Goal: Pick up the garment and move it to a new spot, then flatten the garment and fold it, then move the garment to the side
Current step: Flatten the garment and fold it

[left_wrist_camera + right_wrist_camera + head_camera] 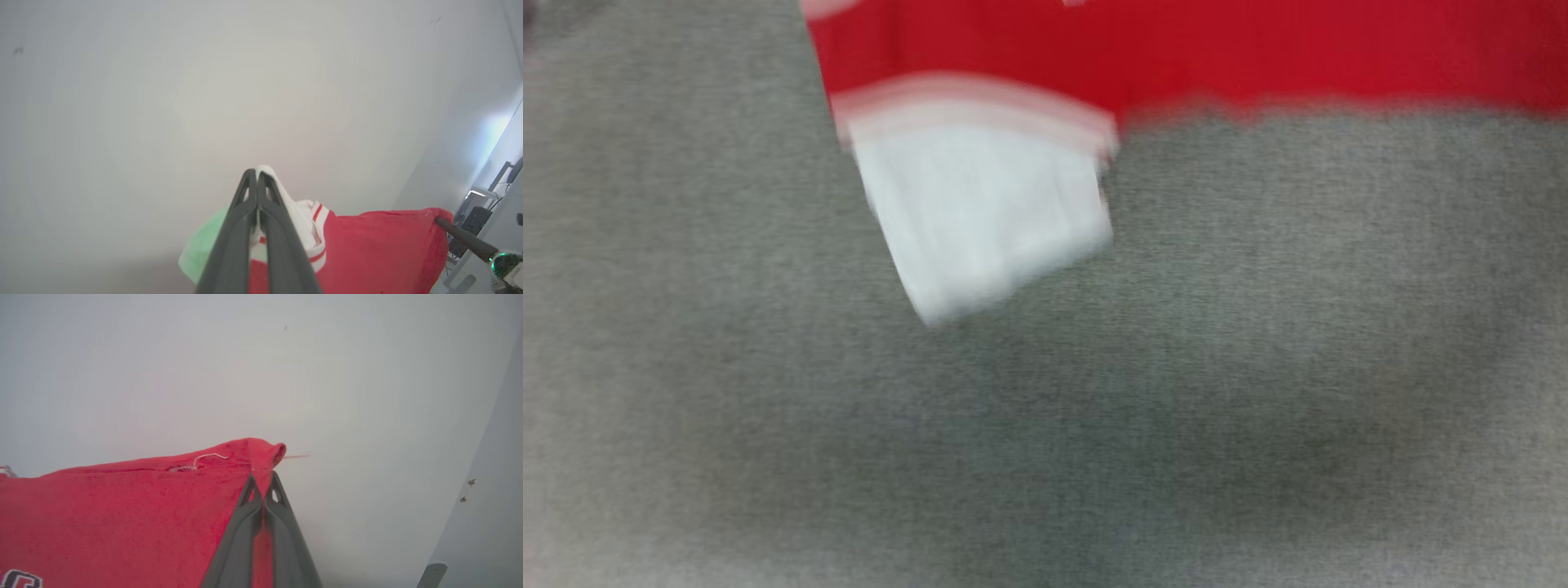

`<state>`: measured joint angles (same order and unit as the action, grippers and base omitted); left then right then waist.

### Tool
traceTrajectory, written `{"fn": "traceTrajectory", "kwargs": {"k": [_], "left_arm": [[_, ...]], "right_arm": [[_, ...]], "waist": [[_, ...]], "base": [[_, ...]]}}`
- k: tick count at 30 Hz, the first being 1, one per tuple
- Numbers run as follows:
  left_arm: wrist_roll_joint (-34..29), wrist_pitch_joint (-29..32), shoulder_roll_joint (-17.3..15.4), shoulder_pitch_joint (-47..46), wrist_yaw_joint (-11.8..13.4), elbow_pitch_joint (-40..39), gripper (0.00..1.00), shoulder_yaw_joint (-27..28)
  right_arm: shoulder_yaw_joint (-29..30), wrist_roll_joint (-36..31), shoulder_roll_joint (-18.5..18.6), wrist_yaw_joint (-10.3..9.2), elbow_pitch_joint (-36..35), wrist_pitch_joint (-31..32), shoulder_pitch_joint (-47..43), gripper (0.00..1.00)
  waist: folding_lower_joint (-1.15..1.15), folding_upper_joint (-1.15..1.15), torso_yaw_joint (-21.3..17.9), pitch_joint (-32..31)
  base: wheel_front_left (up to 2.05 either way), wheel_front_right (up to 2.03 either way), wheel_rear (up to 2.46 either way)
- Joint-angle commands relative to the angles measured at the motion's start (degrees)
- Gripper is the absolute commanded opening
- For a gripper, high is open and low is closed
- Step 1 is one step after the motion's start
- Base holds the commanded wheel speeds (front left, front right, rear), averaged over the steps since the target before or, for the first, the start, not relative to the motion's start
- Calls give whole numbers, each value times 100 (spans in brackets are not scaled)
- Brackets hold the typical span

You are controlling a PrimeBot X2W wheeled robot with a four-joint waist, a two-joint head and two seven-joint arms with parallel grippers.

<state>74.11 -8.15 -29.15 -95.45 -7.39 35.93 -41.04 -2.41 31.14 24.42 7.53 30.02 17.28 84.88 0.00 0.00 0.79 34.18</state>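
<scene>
The garment (1176,57) is a red jersey with a white short sleeve (988,212) and a red-and-white stripe band; it hangs across the top of the blurred head view above a grey cloth surface (1045,425). In the left wrist view my left gripper (257,173) is shut on the garment's (380,249) white sleeve edge, fingers pointing toward a pale wall. In the right wrist view my right gripper (263,477) is shut on a red corner of the garment (122,514). The cloth is stretched between the two grippers. Part of a black, white-outlined print (18,579) shows at the lower left.
A pale green patch (202,249) shows behind the left fingers. My right gripper's dark finger (461,237) reaches the red corner in the left wrist view. Shelving and equipment (482,212) stand at the far right beside a white wall.
</scene>
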Motion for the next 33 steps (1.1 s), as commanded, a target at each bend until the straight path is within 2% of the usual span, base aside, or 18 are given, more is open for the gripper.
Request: {"fn": "traceTrajectory", "kwargs": {"k": [1,5,7,8,11,15,19,24,30,33], "left_arm": [[24,-127,63,-307,-14,192,0,114],[59,-471,220,-815,-13,536,0,310],[136,-520,240,-803,-13,495,0,365],[258,-537,274,-686,-13,421,0,388],[242,-586,109,-163,-13,115,0,130],[598,-638,-79,861,-14,-570,0,-26],[871,-690,-285,2281,-14,-1468,0,-155],[743,-695,-456,3980,-14,-2313,0,-52],[540,-698,-654,5650,-14,-3216,0,24],[425,-696,-798,6338,-14,-3667,0,112]], "right_arm": [[68,-63,-38,-9,180,-256,212,0],[73,-202,-99,-9,629,-867,680,0],[35,-205,-111,-9,737,-958,706,0],[-44,-178,-110,-9,834,-994,694,0],[-379,-40,-8,-9,958,-1039,429,0],[-859,373,180,-9,800,-1038,-213,0],[-1262,827,509,-9,348,-1104,-1240,0],[-1555,1547,903,-9,-523,-896,-2798,0],[-1332,2118,1401,-9,-1683,-446,-4739,0],[-1088,2277,1457,-9,-2278,-250,-5535,0]], "waist": [[0,0,-141,95],[0,0,-176,57],[0,0,-177,48],[0,0,-163,39],[0,0,-119,29],[0,0,-66,-5],[0,0,3,-107],[0,0,73,-311],[0,0,92,-627],[0,0,44,-788]], "base": [[0,0,0],[0,0,0],[0,0,0],[0,0,0],[0,0,0],[0,0,0],[0,0,0],[0,0,0],[0,0,0],[0,0,0]]}}
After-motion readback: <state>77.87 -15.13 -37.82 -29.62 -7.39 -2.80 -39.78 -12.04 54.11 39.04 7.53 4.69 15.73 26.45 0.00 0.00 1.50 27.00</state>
